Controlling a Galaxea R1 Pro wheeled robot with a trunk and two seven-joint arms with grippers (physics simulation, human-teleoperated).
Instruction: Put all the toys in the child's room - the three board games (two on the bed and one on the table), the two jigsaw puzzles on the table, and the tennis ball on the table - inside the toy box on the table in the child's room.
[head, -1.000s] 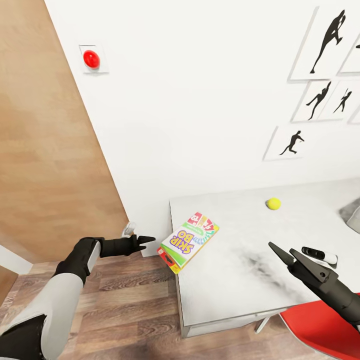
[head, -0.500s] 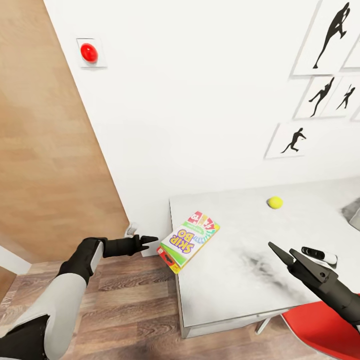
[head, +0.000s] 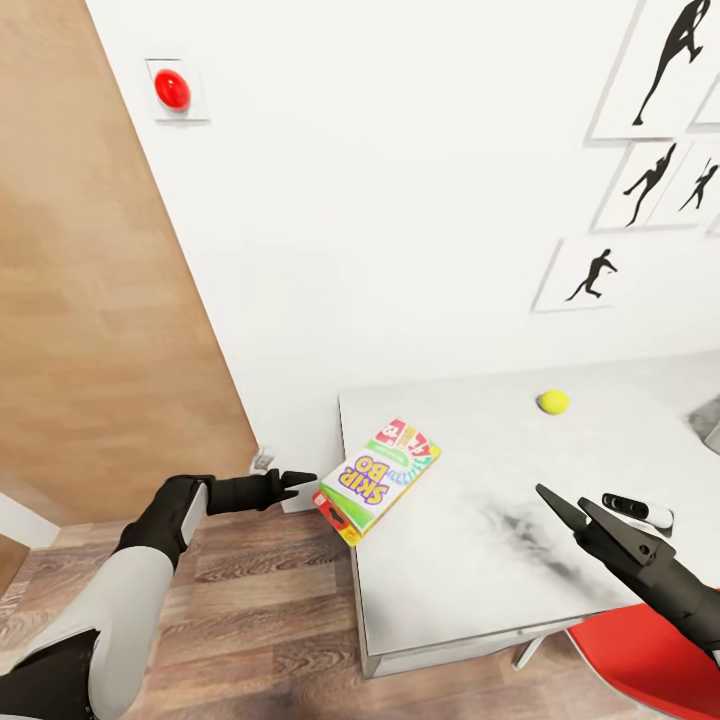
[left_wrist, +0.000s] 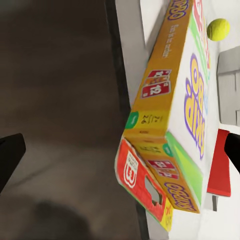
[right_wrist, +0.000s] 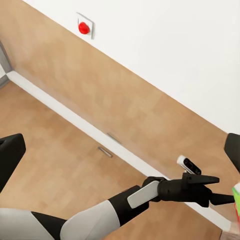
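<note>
Skip-Bo board game box overhangs the white table corner.
Left pincer, fingers apart, hovers beside it; a nudge could tip it floorward.

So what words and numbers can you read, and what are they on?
"SKIP BO": on the top of the game box at the table corner.
"12": on a red card drawn on the box's side.
Small print on the box's side and end: too blurred to read.

Open gap btwn left pincer & game box, wall behind.
</note>
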